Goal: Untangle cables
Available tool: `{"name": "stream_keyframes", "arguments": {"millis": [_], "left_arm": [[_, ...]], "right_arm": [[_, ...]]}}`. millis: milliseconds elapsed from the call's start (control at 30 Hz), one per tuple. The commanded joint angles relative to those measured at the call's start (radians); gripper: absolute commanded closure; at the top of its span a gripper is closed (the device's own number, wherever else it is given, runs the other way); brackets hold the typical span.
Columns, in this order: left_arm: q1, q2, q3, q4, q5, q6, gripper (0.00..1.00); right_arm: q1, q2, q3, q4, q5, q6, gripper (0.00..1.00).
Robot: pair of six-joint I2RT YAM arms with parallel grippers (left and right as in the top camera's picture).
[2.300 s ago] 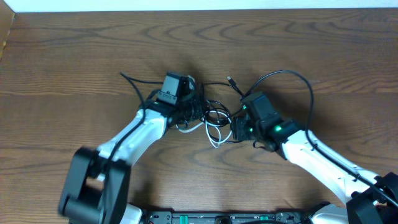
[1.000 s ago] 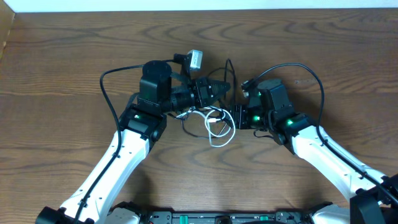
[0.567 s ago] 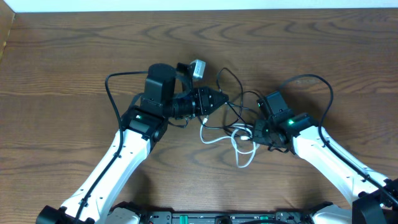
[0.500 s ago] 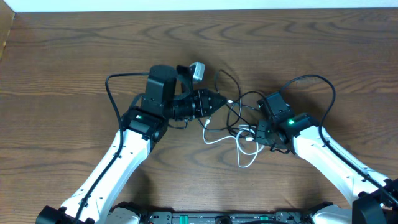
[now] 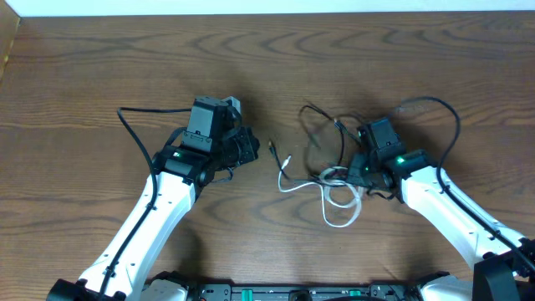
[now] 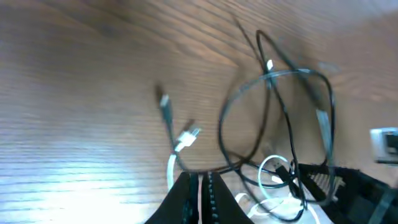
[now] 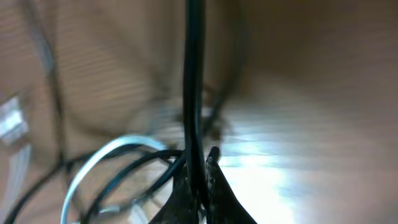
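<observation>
Right claw (image 7: 199, 167) pinching a black cable (image 7: 194, 74), left claw (image 6: 200, 182) pressed together on nothing.

From overhead I've got the cables (image 5: 322, 177) bunched just right of centre on the table (image 5: 100, 75), right up against the right claw. Thin black loops stand above the bunch and the white cable (image 6: 185, 140) curls out below it. In the right wrist view the black cable runs straight up the frame from between the fingers, with a pale loop blurred at lower left. The left claw sits left of centre, apart from the bunch. Its wrist view shows the tips touching at the bottom edge, with a white plug and a black plug lying loose on the wood just above.
</observation>
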Motion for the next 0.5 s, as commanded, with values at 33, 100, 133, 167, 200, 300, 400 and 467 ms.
{"name": "stream_keyframes", "arguments": {"millis": [33, 100, 133, 167, 200, 300, 400, 467], "left_arm": [[-0.002, -0.013, 0.019, -0.013, -0.019, 0.022, 0.93], [-0.003, -0.013, 0.016, -0.020, 0.032, 0.022, 0.92], [-0.006, -0.013, 0.014, -0.028, 0.052, 0.022, 0.93], [-0.011, -0.013, 0.014, -0.039, 0.061, 0.022, 0.92], [-0.020, -0.012, 0.014, -0.055, 0.063, 0.022, 0.92], [-0.050, -0.008, 0.014, -0.097, 0.063, 0.037, 0.93], [-0.076, 0.003, 0.014, -0.146, 0.062, 0.083, 0.92], [-0.087, 0.016, 0.014, -0.172, 0.063, 0.081, 0.93]], "right_arm": [[0.001, 0.002, -0.004, 0.050, -0.372, -0.228, 0.99], [0.001, 0.002, -0.004, 0.053, -0.404, -0.249, 0.99], [0.001, 0.002, -0.004, 0.052, -0.415, -0.261, 0.99], [0.001, 0.002, -0.004, 0.052, -0.426, -0.274, 0.99], [0.001, 0.002, -0.004, 0.053, -0.436, -0.286, 0.99], [0.001, 0.002, -0.004, 0.055, -0.445, -0.294, 0.99], [0.001, 0.002, -0.004, 0.059, -0.429, -0.294, 0.99], [0.001, 0.002, -0.004, 0.058, -0.407, -0.293, 0.97]]}}
